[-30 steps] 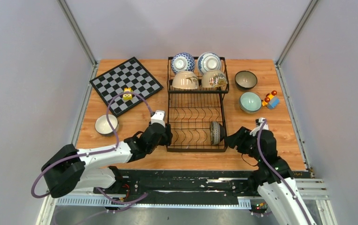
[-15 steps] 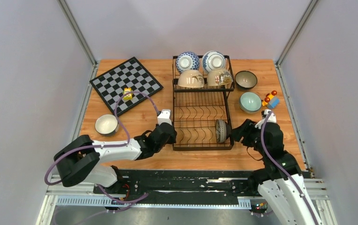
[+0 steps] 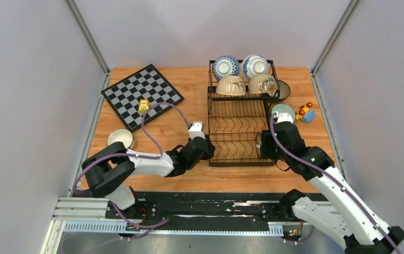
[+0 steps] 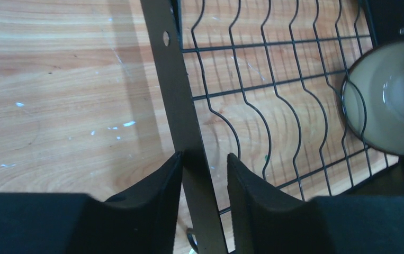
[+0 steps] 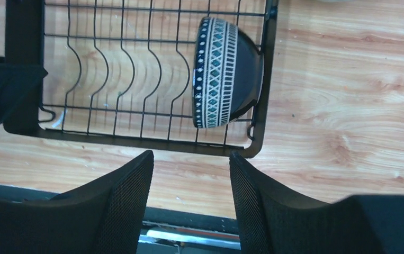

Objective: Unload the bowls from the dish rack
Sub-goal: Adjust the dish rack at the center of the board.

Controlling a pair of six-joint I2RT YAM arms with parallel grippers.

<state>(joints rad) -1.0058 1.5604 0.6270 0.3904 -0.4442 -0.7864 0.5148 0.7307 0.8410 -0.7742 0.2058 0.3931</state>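
The black wire dish rack (image 3: pixel 236 132) stands right of centre. Its upper basket holds two blue-and-white bowls (image 3: pixel 226 66) and two beige bowls (image 3: pixel 230 85). A dark bowl with a white pattern (image 5: pixel 223 74) stands on edge in the lower tray's front right corner; its cream inside shows in the left wrist view (image 4: pixel 387 100). My left gripper (image 4: pixel 204 159) is partly open around the rack's front left frame bar (image 4: pixel 178 95). My right gripper (image 5: pixel 189 159) is open and empty, hovering over the dark bowl in the top view (image 3: pixel 267 144).
A pale teal bowl (image 3: pixel 283 112) and a dark bowl (image 3: pixel 284 90) sit on the table against the rack's right side. A white bowl (image 3: pixel 120 138) sits at the left. There is a chessboard (image 3: pixel 142 95) with a yellow toy (image 3: pixel 144 105), and a colourful toy (image 3: pixel 305 112) at the right.
The rack has slid to the right with my left gripper on its frame. My right gripper has risen over the dark bowl in the lower tray.
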